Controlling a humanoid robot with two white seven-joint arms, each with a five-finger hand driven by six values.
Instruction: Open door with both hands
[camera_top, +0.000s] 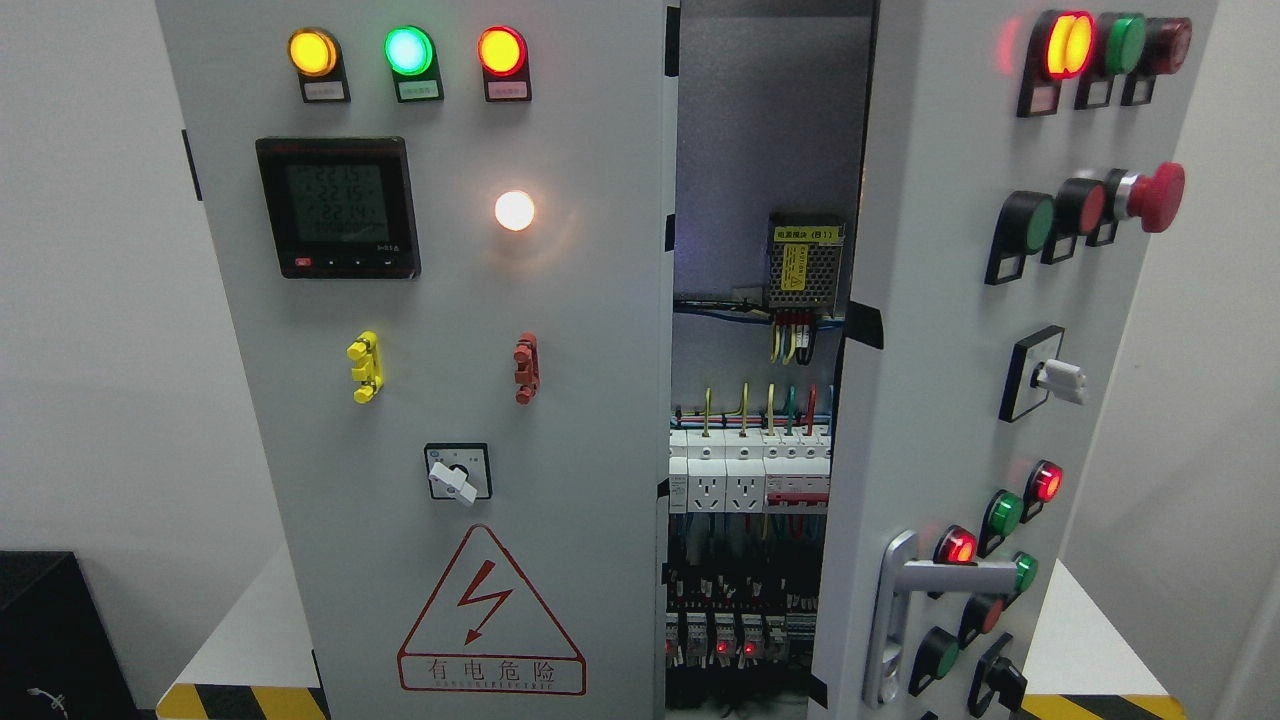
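Hands unseen; right door (930, 400) stands ajar, cabinet (560, 400) holding breakers (745, 470).

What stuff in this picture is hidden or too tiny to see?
All in the head view:
- Robot's hands: none shows, so they cannot be judged.
- Cabinet inside: mostly hidden by the left door and the half-open right door.
- Meter numbers: too blurred to read.
- Labels under the top lamps: too small.
- Cabinet bottom: cut off by the lower edge.
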